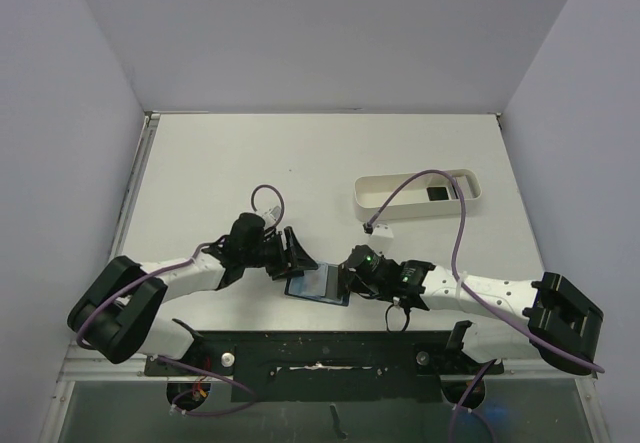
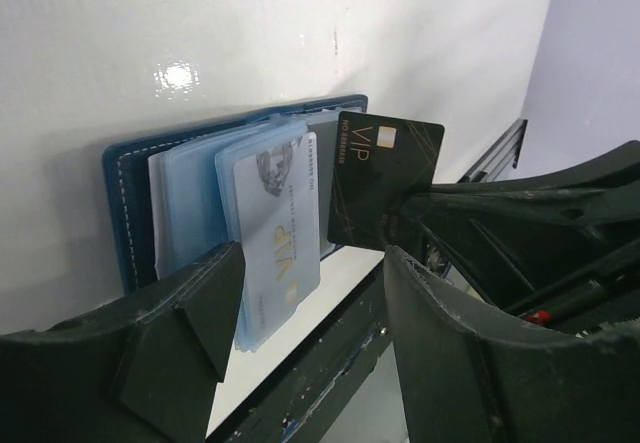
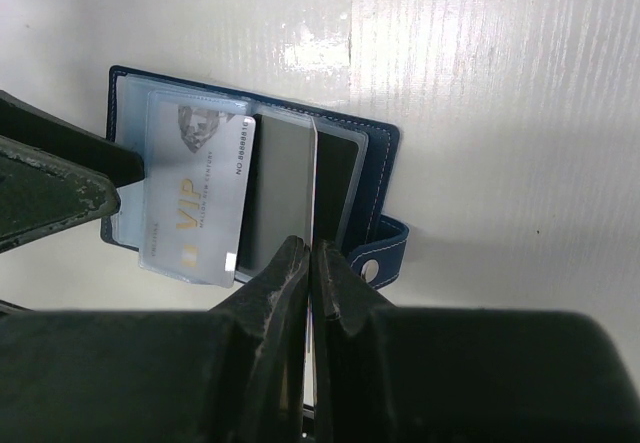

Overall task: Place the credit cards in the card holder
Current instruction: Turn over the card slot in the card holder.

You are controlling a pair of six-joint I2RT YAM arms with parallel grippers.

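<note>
The navy card holder (image 1: 318, 287) lies open on the table near the front edge, its pale clear sleeves fanned up (image 2: 190, 198). One sleeve holds a light VIP card (image 3: 195, 198). My right gripper (image 3: 312, 261) is shut on a black VIP credit card (image 2: 385, 178), which stands on edge over the holder's right half (image 3: 385, 163), beside the snap tab (image 3: 387, 253). My left gripper (image 2: 315, 303) is open at the holder's left side, one finger (image 2: 190, 313) against the sleeves. Another dark card (image 1: 437, 193) lies in the tray.
A long white oval tray (image 1: 400, 185) stands at the back right, with a purple cable (image 1: 420, 178) arching over it. The black base rail (image 1: 320, 348) runs along the table's front edge just in front of the holder. Grey walls close in the sides and back.
</note>
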